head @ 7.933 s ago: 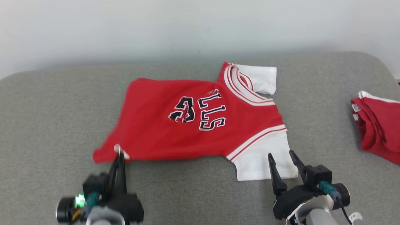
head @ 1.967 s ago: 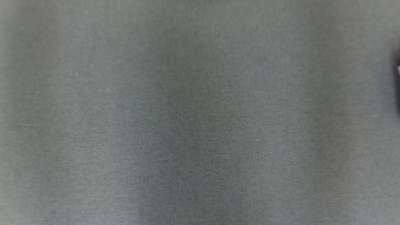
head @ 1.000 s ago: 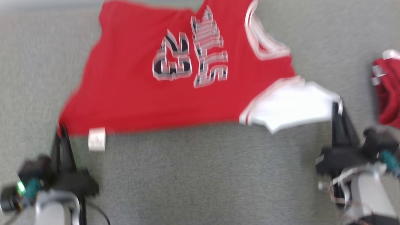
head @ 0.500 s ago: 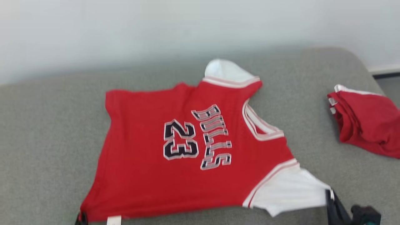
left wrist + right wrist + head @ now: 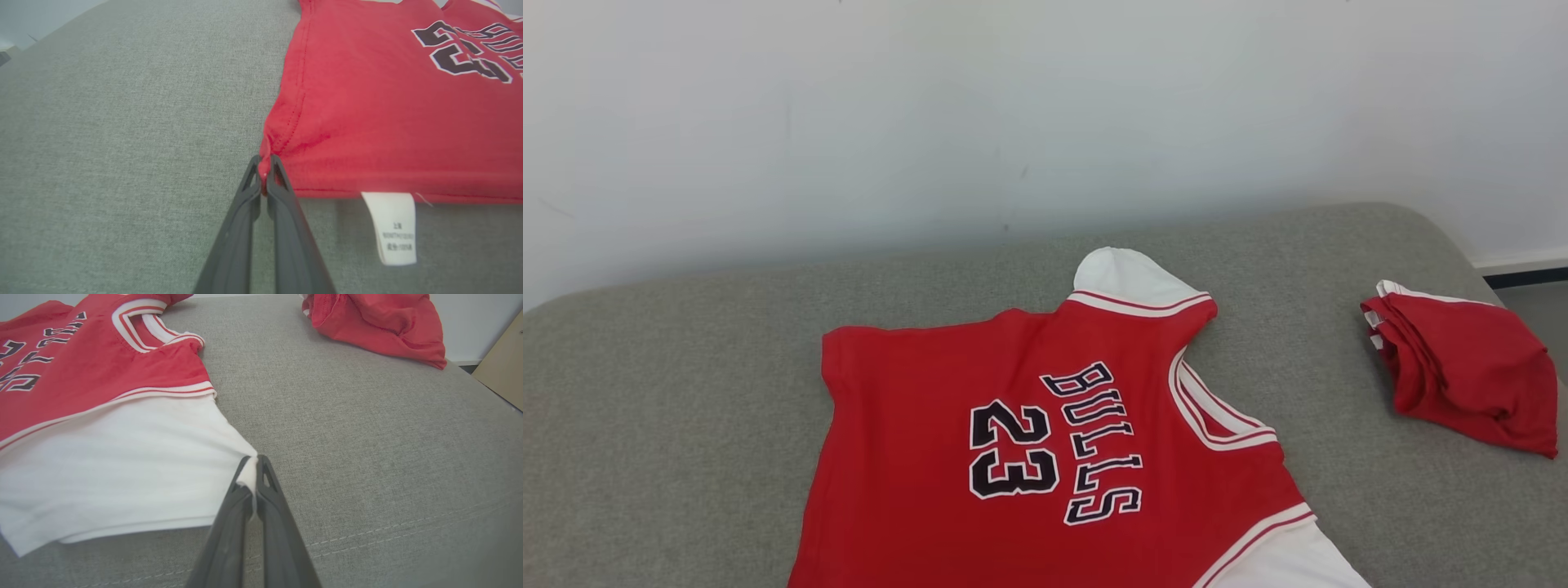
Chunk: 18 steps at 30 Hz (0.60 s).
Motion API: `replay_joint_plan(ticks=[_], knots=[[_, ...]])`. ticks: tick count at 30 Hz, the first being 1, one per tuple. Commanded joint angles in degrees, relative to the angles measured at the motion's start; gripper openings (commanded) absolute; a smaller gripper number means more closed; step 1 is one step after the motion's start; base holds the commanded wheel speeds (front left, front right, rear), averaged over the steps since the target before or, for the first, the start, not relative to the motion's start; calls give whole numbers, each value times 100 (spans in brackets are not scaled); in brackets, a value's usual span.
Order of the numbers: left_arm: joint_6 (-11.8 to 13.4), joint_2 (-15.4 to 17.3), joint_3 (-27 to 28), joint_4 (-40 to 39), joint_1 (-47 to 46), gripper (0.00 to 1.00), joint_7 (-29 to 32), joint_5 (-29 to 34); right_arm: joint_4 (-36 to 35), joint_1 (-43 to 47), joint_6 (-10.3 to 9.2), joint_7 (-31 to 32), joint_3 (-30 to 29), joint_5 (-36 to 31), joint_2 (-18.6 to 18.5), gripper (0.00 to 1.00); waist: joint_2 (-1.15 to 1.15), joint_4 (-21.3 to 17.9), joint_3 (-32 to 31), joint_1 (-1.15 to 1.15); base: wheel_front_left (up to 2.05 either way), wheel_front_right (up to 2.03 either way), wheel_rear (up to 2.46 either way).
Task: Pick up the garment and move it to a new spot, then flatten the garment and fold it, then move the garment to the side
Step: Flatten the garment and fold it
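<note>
The garment (image 5: 1013, 441) is a red jersey with white sleeves and "BULLS 23" in black. It lies spread flat on the grey cushioned surface (image 5: 670, 392), its near edge cut off by the head view's bottom. In the left wrist view my left gripper (image 5: 264, 167) is shut on the garment's (image 5: 367, 102) red hem corner, beside a white care label (image 5: 393, 226). My right gripper (image 5: 252, 467) is shut on the corner of the white sleeve (image 5: 122, 457) in the right wrist view.
A second red garment (image 5: 1462, 371) lies bunched at the right end of the surface, also in the right wrist view (image 5: 376, 322). A pale wall (image 5: 1013, 122) rises behind. A tan panel (image 5: 504, 371) stands past the right edge.
The head camera has tilted up, so the jersey sits lower in the picture and both grippers have left it. Both grips on the jersey hold as before.
</note>
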Motion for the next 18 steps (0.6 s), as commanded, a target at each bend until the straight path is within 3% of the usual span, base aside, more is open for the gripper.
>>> replay_joint_plan(ticks=[1,6,14,18], knots=[[38,39,7,13,102,0,-16,-55,-1,68,-30,0,-19,-48,-33,0,1,34,-26,1,0,0,0],[10,37,-134,76,164,0,-16,-97,-39,155,-29,0,21,-26,-104,0,1,90,-8,1,0,0,0],[-106,35,-98,-580,-200,0,-16,-4,-1092,-233,-26,0,230,135,-144,0,1,132,187,1,0,0,0],[-172,28,-43,-882,-491,0,-16,102,-1239,-608,-25,0,353,181,-120,0,1,158,315,1,0,0,0]])
